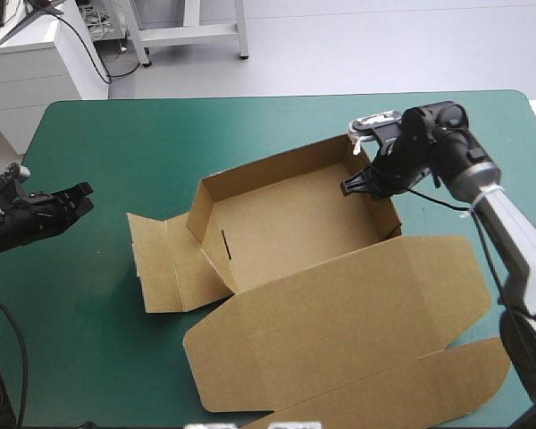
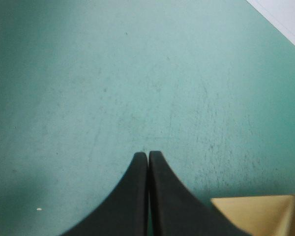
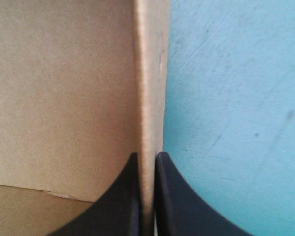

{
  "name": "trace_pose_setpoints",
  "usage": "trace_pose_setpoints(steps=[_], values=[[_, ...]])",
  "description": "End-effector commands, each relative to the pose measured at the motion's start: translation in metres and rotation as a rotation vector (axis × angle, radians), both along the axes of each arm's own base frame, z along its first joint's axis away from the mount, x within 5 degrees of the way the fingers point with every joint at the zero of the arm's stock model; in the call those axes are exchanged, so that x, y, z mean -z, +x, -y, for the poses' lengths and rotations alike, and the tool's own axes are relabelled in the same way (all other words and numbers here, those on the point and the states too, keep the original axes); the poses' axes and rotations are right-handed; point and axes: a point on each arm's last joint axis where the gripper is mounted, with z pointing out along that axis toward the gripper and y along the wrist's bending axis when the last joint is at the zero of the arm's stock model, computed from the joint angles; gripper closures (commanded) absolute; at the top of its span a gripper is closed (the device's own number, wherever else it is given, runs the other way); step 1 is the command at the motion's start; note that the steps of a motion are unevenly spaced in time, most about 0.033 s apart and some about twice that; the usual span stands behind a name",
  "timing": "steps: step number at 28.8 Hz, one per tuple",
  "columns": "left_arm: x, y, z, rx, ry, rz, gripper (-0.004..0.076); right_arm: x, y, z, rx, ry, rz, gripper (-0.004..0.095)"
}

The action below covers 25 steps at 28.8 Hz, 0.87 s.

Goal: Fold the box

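At the middle of the teal-green table (image 1: 107, 134), the brown box (image 1: 290, 223) sat as an open tray, its lid (image 1: 339, 322) flat toward the near edge. We judged that the right hand (image 1: 364, 181) pinched the right wall (image 3: 150, 73) to steady it upright. Only its wrist view showed the board between the fingers. The left hand (image 2: 147, 156), closed and empty, hung well apart by the table's left edge.

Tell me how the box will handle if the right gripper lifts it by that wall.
The box is probably light: its wall shows thin board. It would likely tilt, the flat lid sagging at its crease.
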Motion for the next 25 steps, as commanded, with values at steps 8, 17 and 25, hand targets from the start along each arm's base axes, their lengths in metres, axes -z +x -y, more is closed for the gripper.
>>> trace_pose_setpoints(steps=[8,17,25], values=[[-0.018,0.001,0.000,-0.033,-0.011,0.076,0.0732,-0.142,-0.132,0.041,0.054,0.161,0.433,0.0909],[-0.019,-0.001,0.006,0.057,-0.004,0.081,0.0626,-0.155,-0.154,0.035,-0.002,0.303,0.450,0.0927],[-0.021,-0.001,0.011,0.061,-0.085,0.085,0.0167,-0.140,-0.127,0.026,0.003,0.293,0.390,0.0927]])
